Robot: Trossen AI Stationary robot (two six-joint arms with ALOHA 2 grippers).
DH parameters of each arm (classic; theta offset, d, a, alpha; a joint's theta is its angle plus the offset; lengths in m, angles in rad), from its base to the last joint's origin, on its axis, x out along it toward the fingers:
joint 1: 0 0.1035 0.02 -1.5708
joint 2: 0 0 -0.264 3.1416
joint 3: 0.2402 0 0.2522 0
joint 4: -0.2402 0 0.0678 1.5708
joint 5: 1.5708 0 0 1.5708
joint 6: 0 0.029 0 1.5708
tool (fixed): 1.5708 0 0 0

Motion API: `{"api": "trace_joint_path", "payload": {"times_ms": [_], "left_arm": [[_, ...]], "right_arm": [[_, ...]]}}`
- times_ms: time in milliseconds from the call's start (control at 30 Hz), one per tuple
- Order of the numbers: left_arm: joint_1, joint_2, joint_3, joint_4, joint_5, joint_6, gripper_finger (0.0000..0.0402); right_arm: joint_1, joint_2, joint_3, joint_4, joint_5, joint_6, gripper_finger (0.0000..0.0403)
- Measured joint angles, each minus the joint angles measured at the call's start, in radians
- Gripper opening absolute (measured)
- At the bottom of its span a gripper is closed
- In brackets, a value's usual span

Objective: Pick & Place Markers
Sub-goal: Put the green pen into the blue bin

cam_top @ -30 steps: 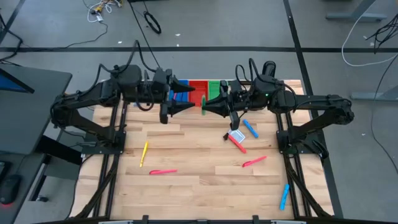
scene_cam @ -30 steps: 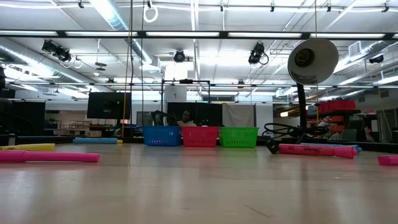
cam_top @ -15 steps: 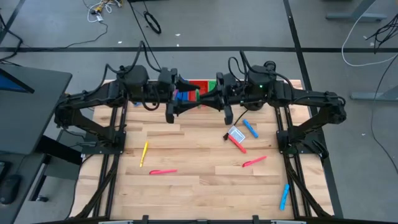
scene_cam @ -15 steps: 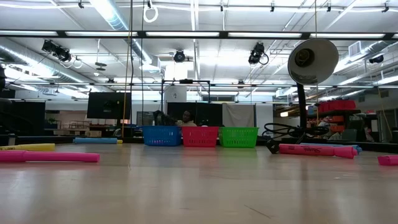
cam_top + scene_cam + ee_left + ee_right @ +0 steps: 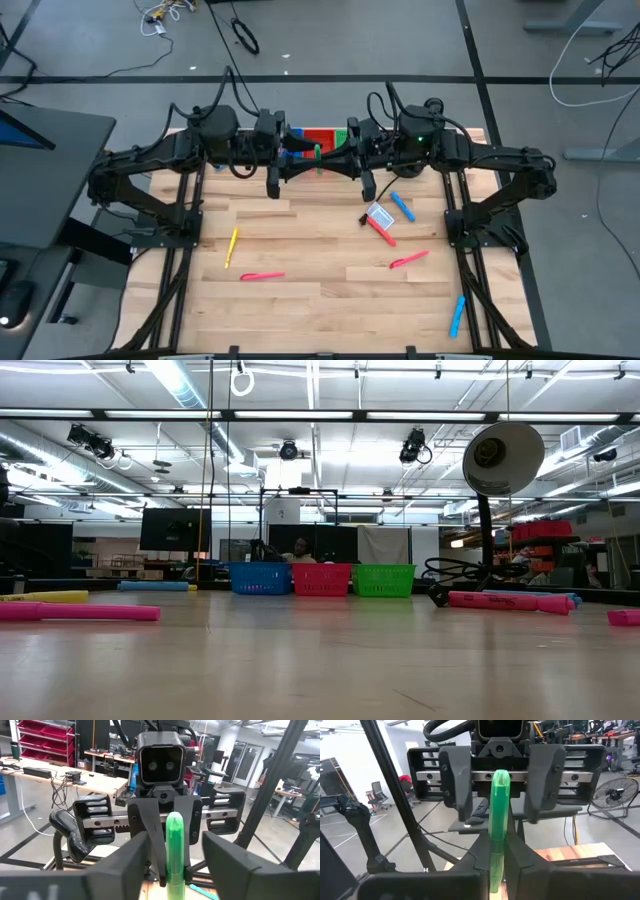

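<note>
Clearly you are mid-handover: the right gripper [image 5: 330,163] is clamped on the green marker [image 5: 318,156], held upright in the air over the far middle of the table [image 5: 320,290], just in front of the bins [image 5: 322,135]. The left gripper [image 5: 308,168] faces it nose to nose, its fingers [image 5: 131,865] spread on either side of the marker and not yet touching. Next, I judge, close the left squarely before the right lets go; other markers [image 5: 262,276] lie nearer.
</note>
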Motion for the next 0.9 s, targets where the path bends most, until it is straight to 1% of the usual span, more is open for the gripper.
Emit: {"api": "trace_joint_path", "payload": {"times_ms": [200, 300, 467, 600, 733, 900], "left_arm": [[0.000, 0.000, 0.000, 0.005, -0.002, -0.002, 0.0082], [0.000, 0.000, 0.000, 0.006, -0.002, -0.005, 0.0038], [0.005, 0.000, 0.000, 0.002, -0.003, 0.020, 0.0036], [0.017, 0.000, 0.000, -0.013, -0.003, 0.029, 0.0036], [0.030, 0.000, 0.000, -0.030, -0.011, 0.031, 0.0036], [0.057, -0.003, 0.000, -0.097, -0.029, 0.044, 0.0036]], "right_arm": [[0.000, 0.000, 0.000, 0.000, 0.000, 0.003, 0.0015], [0.000, 0.000, 0.000, 0.000, -0.001, 0.015, 0.0031], [0.000, 0.000, 0.000, -0.002, 0.001, 0.018, 0.0081], [0.000, -0.002, 0.000, -0.027, 0.004, 0.015, 0.0111], [-0.001, -0.015, 0.000, -0.070, 0.009, 0.000, 0.0130], [-0.003, -0.040, 0.000, -0.099, 0.003, -0.056, 0.0138]]}}
